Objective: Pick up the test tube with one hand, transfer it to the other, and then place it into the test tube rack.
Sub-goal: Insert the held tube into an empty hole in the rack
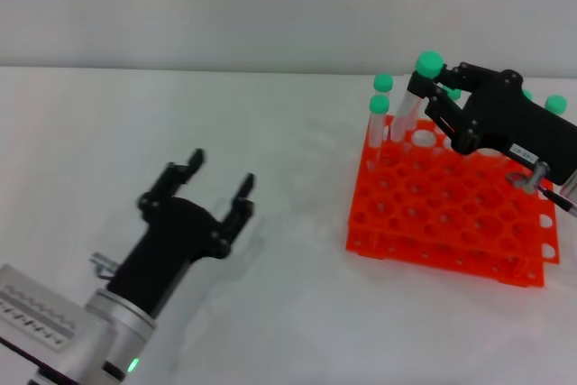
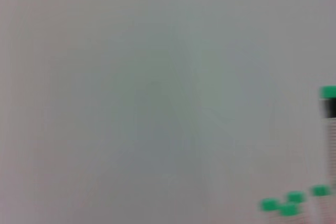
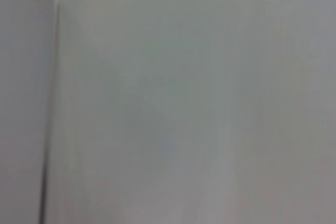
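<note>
Right claw (image 1: 431,95) grips the tube (image 1: 413,99) over the far left corner of the orange rack (image 1: 451,214); handover looks done, insertion remains. Left claw (image 1: 218,179) is released, empty above the surface (image 1: 180,114).

White table (image 1: 297,160); other green-capped tubes (image 1: 376,119) upright along rack's far row.

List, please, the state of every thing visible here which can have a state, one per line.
Left end effector: open, empty, over the bare table.
Right end effector: shut on the test tube, above the rack's far edge.
Test tube: capped, tilted, lower end at the rack's top tier.
Test tube rack: standing on the table, most holes empty.
Other tubes: capped, seated in the rack's far holes.
</note>
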Robot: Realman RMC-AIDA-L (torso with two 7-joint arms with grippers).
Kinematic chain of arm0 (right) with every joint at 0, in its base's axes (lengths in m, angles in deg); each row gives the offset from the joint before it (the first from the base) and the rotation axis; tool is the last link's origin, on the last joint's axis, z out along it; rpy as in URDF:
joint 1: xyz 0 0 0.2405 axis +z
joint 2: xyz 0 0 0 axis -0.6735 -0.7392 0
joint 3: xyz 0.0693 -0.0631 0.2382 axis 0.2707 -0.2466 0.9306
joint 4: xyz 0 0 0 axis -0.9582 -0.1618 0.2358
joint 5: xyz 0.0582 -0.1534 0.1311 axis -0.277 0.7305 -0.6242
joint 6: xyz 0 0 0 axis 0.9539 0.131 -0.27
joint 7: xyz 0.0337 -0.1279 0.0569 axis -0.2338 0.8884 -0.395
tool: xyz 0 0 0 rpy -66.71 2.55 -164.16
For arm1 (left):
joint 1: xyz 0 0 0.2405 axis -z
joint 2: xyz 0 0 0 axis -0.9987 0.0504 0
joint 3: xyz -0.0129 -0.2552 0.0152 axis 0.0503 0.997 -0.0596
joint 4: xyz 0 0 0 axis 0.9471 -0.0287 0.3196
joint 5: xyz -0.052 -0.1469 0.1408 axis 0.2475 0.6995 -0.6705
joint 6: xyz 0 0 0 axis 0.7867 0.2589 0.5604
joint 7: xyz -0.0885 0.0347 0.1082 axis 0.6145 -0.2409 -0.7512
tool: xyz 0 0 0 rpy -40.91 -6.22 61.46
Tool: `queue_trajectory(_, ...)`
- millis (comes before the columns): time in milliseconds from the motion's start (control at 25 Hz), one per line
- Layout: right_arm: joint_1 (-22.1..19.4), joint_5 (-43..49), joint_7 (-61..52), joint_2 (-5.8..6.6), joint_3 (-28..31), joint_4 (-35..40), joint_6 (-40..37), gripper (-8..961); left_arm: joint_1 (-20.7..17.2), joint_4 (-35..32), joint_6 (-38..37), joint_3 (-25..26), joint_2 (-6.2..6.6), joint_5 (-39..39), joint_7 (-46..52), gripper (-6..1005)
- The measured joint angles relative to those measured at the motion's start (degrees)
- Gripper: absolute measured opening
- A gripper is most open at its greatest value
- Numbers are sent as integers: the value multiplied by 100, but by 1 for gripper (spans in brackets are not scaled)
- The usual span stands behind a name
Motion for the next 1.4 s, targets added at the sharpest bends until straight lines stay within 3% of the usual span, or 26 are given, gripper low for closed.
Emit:
queue_trajectory(240,249,-128,261,0,-16,-162,-432,195,-146,202,-135,1,3,737,498,667)
queue_trajectory(560,598,-141,541,0,1,-523,-982,195,-193,283,-145,2,4,1169,680,666)
queue_trajectory(1400,620,-142,556,0,36,-663,-1364,196,-120,422,-149,2,21,1315,709,653)
